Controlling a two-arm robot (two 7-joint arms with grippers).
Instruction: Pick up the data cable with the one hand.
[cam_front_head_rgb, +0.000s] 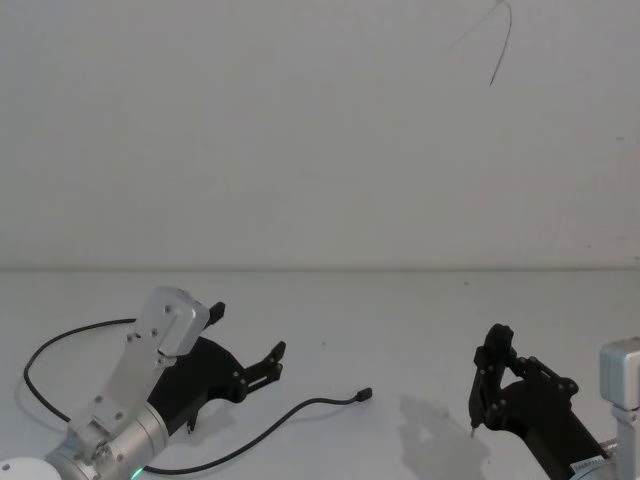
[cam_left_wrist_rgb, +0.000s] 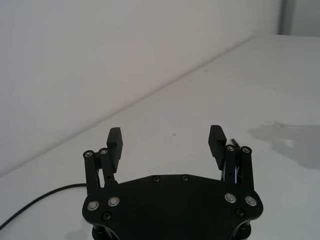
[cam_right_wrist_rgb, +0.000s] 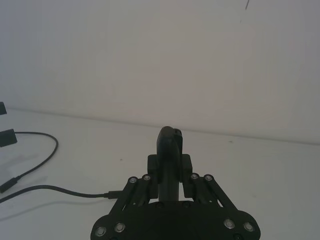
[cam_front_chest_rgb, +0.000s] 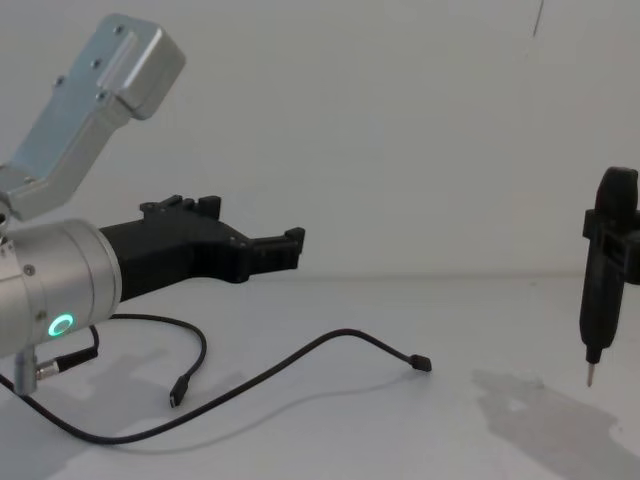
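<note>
Head view: left hand (cam_front_head_rgb: 247, 331) spread wide, data cable (cam_front_head_rgb: 300, 408) loose nearby; right hand (cam_front_head_rgb: 490, 385) clamps pointed tool (cam_front_head_rgb: 497, 338).

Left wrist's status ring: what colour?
Green glowing ring on the thick silver cylindrical wrist; chest view shows it best.

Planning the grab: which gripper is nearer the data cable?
Left. The left gripper hovers open above the data cable; the right gripper stands apart, off to its right.

One data cable (cam_front_head_rgb: 300, 406); one tool: in the right gripper (cam_front_head_rgb: 488, 380).
</note>
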